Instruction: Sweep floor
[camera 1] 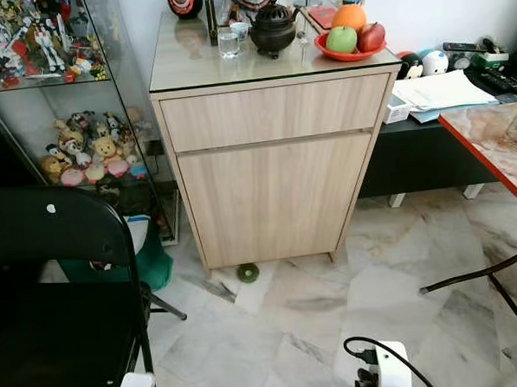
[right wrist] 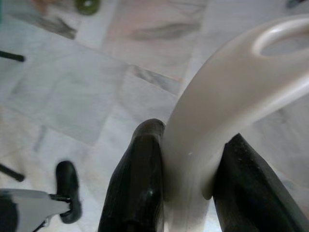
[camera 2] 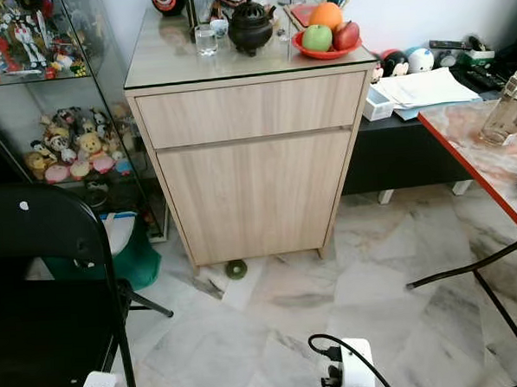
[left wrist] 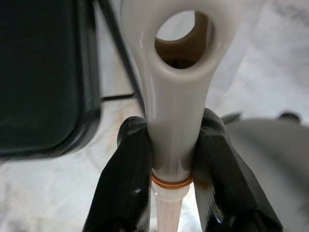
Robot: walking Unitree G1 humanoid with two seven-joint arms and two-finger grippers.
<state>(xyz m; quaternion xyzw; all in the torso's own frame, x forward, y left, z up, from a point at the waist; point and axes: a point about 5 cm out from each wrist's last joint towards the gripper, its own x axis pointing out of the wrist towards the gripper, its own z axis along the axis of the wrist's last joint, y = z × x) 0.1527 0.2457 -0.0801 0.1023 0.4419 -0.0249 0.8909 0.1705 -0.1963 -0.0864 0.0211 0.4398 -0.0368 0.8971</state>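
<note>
The left gripper [left wrist: 170, 169] is clenched on a glossy cream plastic broom handle [left wrist: 176, 96]. The handle's long axis runs straight out between the two black fingers [left wrist: 123, 183], and its flattened end, pierced by an oval hanging hole, points away beyond the fingertips. Just behind the jaws a thin orange ring circles the handle where it meets a paler, ribbed shaft. To one side of the jaws stands the dark seat of a folding chair [camera 1: 45, 257].

The right gripper [right wrist: 186, 179] is clamped on a second cream handle [right wrist: 227, 101], smooth and curved. It rises between the black fingers [right wrist: 140, 179] and bends off to one side, ending in a looped opening. Which tool it belongs to cannot be told. Past the jaws lies pale marble floor [camera 1: 300, 330] with grey veins, and a small green disc [camera 1: 248, 272] lies at the foot of a wooden cabinet [camera 1: 267, 184].

The cabinet is light wood grain with a glass top. On it a red plate [camera 1: 342, 52] holds an orange, a green apple and a red apple, beside a dark round pot [camera 1: 273, 30] and a clear glass [camera 1: 228, 43]. A glass display case [camera 1: 81, 125] further left holds many small figurines on its shelves. A red-edged marble table [camera 1: 499, 150] carries a clear bottle [camera 2: 505, 107].
</note>
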